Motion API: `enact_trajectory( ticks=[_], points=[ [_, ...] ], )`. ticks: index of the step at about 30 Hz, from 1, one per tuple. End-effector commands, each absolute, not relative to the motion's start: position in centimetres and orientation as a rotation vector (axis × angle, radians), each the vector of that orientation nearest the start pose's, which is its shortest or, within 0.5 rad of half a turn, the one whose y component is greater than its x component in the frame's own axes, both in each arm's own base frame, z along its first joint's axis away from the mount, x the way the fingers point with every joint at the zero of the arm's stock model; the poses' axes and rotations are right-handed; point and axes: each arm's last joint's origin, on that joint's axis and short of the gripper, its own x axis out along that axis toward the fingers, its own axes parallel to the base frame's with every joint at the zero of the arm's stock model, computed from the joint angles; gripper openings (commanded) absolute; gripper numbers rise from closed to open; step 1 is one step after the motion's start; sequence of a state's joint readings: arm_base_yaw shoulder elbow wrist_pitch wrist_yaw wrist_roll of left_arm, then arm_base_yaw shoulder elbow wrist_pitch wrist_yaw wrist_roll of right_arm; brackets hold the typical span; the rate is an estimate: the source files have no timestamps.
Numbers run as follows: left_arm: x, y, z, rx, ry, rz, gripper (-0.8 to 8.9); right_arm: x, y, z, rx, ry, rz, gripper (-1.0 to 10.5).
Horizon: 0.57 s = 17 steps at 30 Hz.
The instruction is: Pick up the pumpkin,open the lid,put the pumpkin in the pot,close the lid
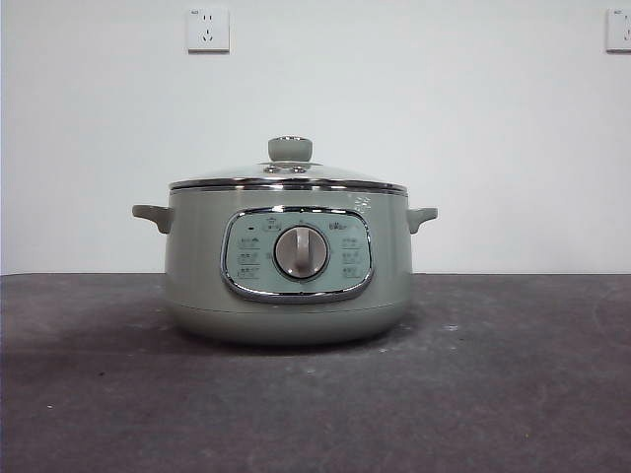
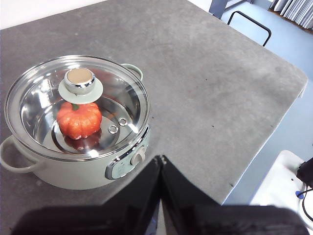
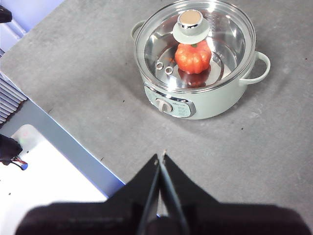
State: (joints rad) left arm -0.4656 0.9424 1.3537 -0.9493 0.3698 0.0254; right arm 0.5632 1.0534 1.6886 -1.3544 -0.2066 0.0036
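The sage-green pot (image 1: pixel 286 276) stands in the middle of the grey table, with its dial facing the front view. The glass lid (image 1: pixel 288 179) sits closed on it, knob (image 1: pixel 290 149) on top. The orange pumpkin (image 2: pixel 79 120) lies inside the pot under the lid, seen through the glass in both wrist views (image 3: pixel 192 57). My left gripper (image 2: pixel 161 159) is shut and empty, held high above the table, apart from the pot (image 2: pixel 73 166). My right gripper (image 3: pixel 161 155) is shut and empty, also high and apart from the pot (image 3: pixel 195 103). Neither gripper shows in the front view.
The grey table (image 1: pixel 513 374) ends at edges seen in both wrist views (image 2: pixel 264 152) (image 3: pixel 63 132). A white surface (image 3: pixel 44 176) lies beyond the table's edge. Wall sockets (image 1: pixel 207 30) sit on the white back wall.
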Motion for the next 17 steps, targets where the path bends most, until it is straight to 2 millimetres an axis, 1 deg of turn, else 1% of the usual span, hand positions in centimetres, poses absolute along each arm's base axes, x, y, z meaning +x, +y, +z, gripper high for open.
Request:
enact_trajectory(
  ticks=[1, 7, 9, 12, 14, 17],
  points=[
    [12.6, -7.5, 42.2, 0.047, 0.537, -0.822, -0.04, 9.9, 7.0, 46.2, -0.127, 0.745, 0.729, 0.0],
    [12.6, -7.5, 42.1, 0.054, 0.536, -0.82, -0.04, 9.9, 7.0, 46.2, -0.127, 0.745, 0.729, 0.0],
    [12.6, -7.2, 42.2, 0.095, 0.509, -0.778, -0.04, 9.9, 7.0, 46.2, -0.127, 0.745, 0.729, 0.0],
    [12.1, -6.0, 43.1, 0.133, 0.39, -0.652, -0.04, 9.9, 7.0, 46.2, -0.127, 0.745, 0.729, 0.0],
    [11.4, -5.0, 43.8, 0.143, 0.274, -0.61, -0.04, 9.9, 7.0, 46.2, -0.127, 0.745, 0.729, 0.0],
    [10.4, -3.7, 43.7, 0.136, 0.099, -0.53, -0.04, 9.9, 7.0, 46.2, -0.127, 0.745, 0.729, 0.0]
  ],
)
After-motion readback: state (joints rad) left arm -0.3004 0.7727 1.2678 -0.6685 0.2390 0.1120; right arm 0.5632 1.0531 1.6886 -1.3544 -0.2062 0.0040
